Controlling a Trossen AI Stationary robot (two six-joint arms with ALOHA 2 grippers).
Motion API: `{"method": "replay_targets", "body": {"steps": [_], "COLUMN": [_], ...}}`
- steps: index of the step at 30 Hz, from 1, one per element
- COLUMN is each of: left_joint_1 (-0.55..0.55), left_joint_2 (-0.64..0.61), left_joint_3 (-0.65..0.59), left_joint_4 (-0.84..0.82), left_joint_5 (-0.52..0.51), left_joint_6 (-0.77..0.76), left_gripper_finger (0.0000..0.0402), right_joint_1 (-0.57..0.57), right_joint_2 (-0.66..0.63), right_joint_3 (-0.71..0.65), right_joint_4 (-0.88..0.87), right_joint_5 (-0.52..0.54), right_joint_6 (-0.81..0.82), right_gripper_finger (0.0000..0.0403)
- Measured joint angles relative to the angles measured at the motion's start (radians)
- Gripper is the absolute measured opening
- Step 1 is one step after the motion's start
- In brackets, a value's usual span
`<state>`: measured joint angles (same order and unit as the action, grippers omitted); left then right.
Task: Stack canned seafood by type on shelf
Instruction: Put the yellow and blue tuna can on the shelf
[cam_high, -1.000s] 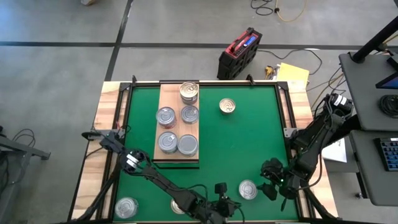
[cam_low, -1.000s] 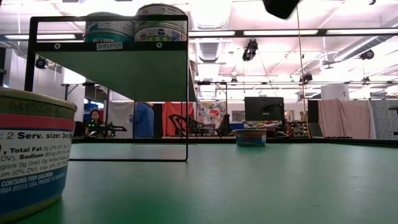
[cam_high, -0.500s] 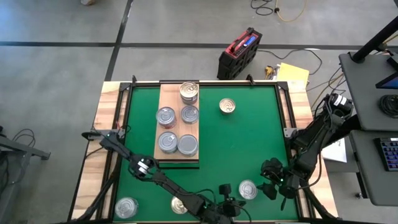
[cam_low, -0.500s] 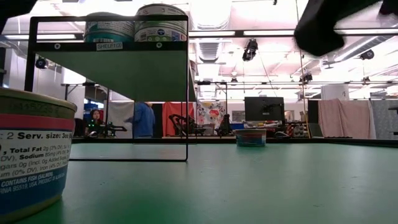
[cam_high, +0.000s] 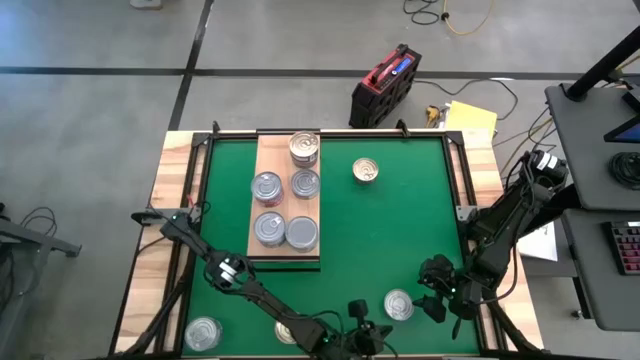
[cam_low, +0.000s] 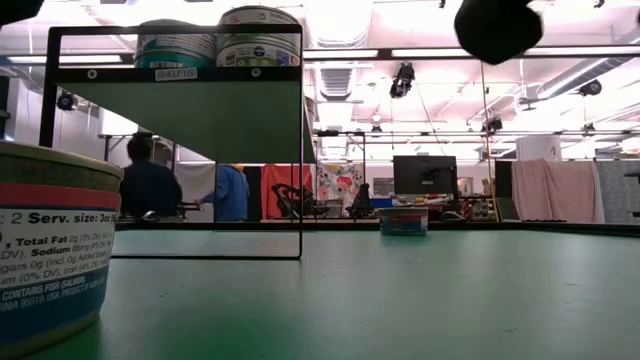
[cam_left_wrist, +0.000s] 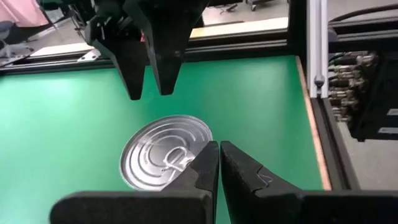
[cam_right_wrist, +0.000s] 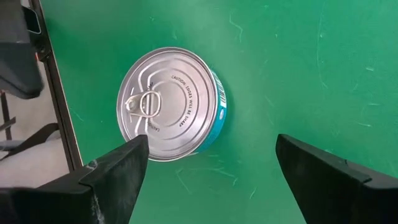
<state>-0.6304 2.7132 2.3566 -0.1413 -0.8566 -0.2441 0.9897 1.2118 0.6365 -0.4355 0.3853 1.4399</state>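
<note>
Canned seafood: five tins on shelf (cam_high: 262, 160); silver-lidded tin (cam_high: 398, 304) loose on table, near right. Right gripper (cam_high: 436, 303) beside it, jaws wide, empty; left gripper (cam_high: 362, 335) jaws shut, empty. Next: straddle tin, close.

You see the light wooden board shelf (cam_high: 264, 196) upper centre-left, carrying five round silver-lidded tins (cam_high: 286, 187). A gold-lidded tin (cam_high: 366, 171) lies just to its right; three more tins (cam_high: 398, 304) sit along the bottom edge.
</note>
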Motion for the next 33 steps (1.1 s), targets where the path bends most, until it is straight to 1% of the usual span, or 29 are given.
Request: {"method": "replay_targets", "body": {"steps": [6,10,17,23,28,30,33], "left_joint_1": [-0.021,-0.024,-0.036,-0.054,-0.062,-0.068,-0.08], "left_joint_2": [-0.002,-0.001,0.009,0.034,0.034,0.034,0.034], "left_joint_3": [-0.01,-0.012,-0.015,-0.016,-0.016,-0.016,-0.005], "left_joint_4": [-0.025,-0.045,-0.041,-0.028,-0.026,-0.027,-0.025], "left_joint_5": [-0.038,-0.08,-0.079,-0.077,-0.077,-0.077,-0.077], "left_joint_6": [-0.047,-0.05,-0.052,-0.054,0.006,0.034,0.089], "left_gripper_finger": [0.0,0.0,0.0,0.0,0.0,0.0,0.0], "right_joint_1": [0.0,0.0,0.0,-0.002,-0.004,-0.004,0.016], "right_joint_2": [0.0,0.0,0.002,0.035,0.037,0.035,0.035], "right_joint_3": [0.0,0.0,-0.003,-0.004,-0.005,-0.005,-0.005], "right_joint_4": [0.0,0.01,0.012,0.04,0.045,0.057,0.078], "right_joint_5": [-0.001,-0.018,-0.02,-0.006,0.042,0.079,0.123], "right_joint_6": [-0.004,0.0,0.024,-0.019,-0.083,-0.174,-0.37], "right_gripper_finger": [0.0337,0.034,0.0344,0.0345,0.0335,0.0323,0.0301]}}
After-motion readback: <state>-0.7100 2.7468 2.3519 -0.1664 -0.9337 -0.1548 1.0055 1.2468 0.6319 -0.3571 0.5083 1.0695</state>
